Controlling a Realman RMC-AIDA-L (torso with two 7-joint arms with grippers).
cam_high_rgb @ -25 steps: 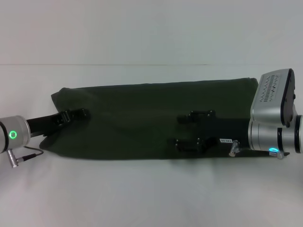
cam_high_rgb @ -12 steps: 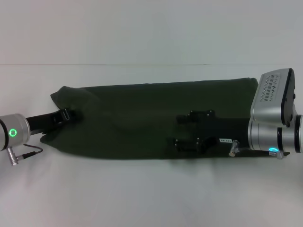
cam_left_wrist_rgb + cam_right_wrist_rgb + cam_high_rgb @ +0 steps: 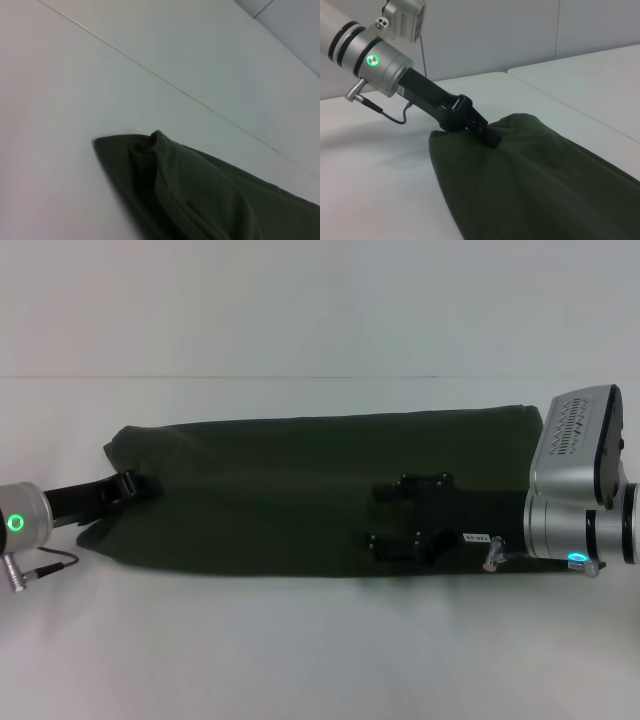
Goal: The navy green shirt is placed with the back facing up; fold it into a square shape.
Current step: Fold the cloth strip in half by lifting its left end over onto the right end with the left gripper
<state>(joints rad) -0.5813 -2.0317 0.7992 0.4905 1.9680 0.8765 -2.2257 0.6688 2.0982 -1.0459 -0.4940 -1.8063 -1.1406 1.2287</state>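
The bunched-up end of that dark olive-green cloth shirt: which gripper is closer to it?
Left. The left gripper is right at the bunched end of the dark olive-green cloth shirt; the right gripper sits over the shirt's other half.

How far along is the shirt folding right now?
Partly done. The navy green shirt already lies as a long narrow band on the white table, so the lengthwise folds look made. In hand: the left gripper is at the band's left end, with the right gripper open over its right half. Left: folding the band's length into a square.
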